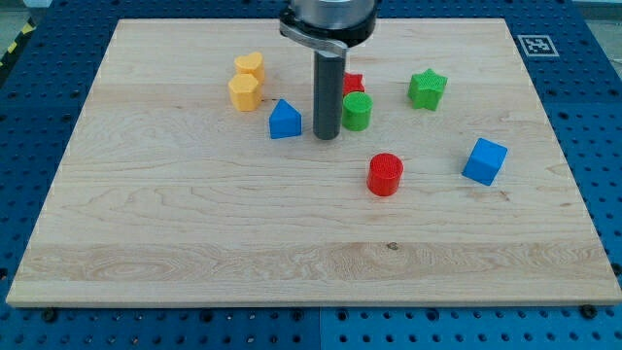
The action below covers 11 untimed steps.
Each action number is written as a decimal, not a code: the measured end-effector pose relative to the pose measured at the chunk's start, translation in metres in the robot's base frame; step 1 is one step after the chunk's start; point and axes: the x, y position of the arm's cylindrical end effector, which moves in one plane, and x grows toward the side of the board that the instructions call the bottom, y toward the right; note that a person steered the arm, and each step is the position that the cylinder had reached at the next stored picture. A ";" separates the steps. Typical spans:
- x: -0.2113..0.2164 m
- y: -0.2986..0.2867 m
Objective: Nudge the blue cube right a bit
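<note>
Our end effector is a bare rod with nothing to open or close; our tip rests between the blue house-shaped block and green cylinder. The blue cube sits well apart toward the table's right, beyond the red cylinder. Heading straight there, we judge we could knock either cylinder.

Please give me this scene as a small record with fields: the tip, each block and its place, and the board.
tip: my tip, between blue pentagon-like block and green cylinder
blue cube, view's right, apart from tip
blue pentagon-like block, just left of tip
green cylinder, just right of tip
red block, partly hidden behind rod
red cylinder, centre
green star, upper right
yellow blocks: and, touching, upper left
board: wooden
</note>
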 end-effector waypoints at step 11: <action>0.054 0.279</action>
